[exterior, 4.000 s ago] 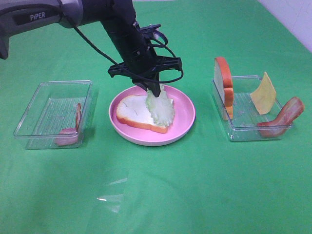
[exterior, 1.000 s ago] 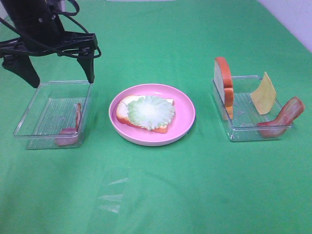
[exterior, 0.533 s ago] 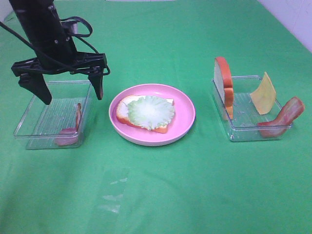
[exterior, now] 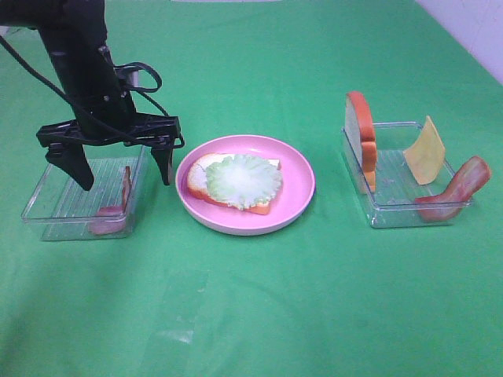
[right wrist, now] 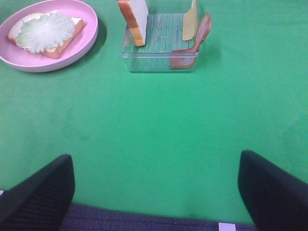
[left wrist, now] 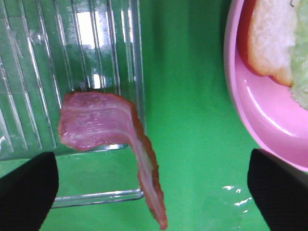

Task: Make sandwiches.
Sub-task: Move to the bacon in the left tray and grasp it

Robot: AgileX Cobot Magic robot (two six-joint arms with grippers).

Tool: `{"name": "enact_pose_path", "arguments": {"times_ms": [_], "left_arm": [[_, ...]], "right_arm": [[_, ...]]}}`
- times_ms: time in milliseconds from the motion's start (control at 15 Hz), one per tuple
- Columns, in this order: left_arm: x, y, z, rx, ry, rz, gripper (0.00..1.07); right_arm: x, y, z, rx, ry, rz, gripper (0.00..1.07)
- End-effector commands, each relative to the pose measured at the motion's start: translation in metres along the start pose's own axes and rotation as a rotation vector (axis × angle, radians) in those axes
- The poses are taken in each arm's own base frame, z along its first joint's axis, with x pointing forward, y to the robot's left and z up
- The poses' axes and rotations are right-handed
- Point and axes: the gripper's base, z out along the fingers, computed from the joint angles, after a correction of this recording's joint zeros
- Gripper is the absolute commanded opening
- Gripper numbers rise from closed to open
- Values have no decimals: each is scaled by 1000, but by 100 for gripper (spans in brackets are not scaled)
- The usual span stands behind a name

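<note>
A bread slice (exterior: 206, 184) topped with a green lettuce leaf (exterior: 243, 179) lies on the pink plate (exterior: 299, 184). A bacon strip (exterior: 124, 192) leans in the left clear tray (exterior: 55, 196); it also shows in the left wrist view (left wrist: 103, 127). My left gripper (exterior: 122, 169) is open, its fingers straddling that bacon from above. The right tray (exterior: 393, 208) holds an upright bread slice (exterior: 361, 140), a yellow cheese square (exterior: 425, 151) and a bacon strip (exterior: 454, 191). My right gripper (right wrist: 154, 187) is open, high over the cloth, away from the right tray (right wrist: 161, 45).
Green cloth covers the table (exterior: 259, 298). The pink plate sits between the two trays, close to my left gripper's right finger (exterior: 164, 161). A pale wall strip (exterior: 471, 31) is at the back right.
My left gripper dropped the lettuce on the bread, swung left and is now over the left tray, around the bacon. The right side has not changed.
</note>
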Motion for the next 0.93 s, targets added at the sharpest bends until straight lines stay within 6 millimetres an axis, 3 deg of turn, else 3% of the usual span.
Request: {"name": "enact_pose_path", "arguments": {"times_ms": [67, 600, 933], "left_arm": [[0, 0, 3, 4, -1, 18, 101], [1, 0, 3, -1, 13, 18, 101], [4, 0, 13, 7, 56, 18, 101]], "right_arm": [[3, 0, -2, -1, -26, -13, 89], [3, 0, -2, -1, -26, -13, 89], [3, 0, -2, -1, -26, -13, 89]]}}
